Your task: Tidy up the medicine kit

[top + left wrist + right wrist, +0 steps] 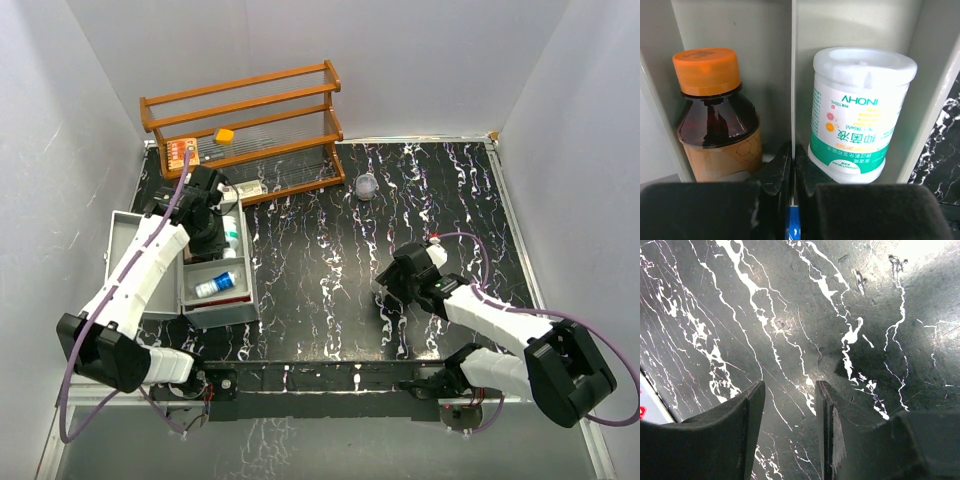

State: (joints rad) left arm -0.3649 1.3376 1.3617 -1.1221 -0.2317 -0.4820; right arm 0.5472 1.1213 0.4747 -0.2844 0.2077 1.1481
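left end effector (792, 150): pinched shut, holding tray divider (792, 60).
medicine kit (220, 315): open, directly beneath left end effector; rigid plastic, likely weighty; best taken by lid edge.
brown bottle (715, 115): left of fingertips; possibly glass, slippery.
right end effector (790, 390): half-spread, holding nothing, above table (790, 300).

The medicine kit (220, 315) is seen open at the left of the table (320, 250), a white bottle (217, 286) laid in its near compartment and the left arm (150, 260) extended over it, while a wooden rack (250, 120) is set along the back edge.
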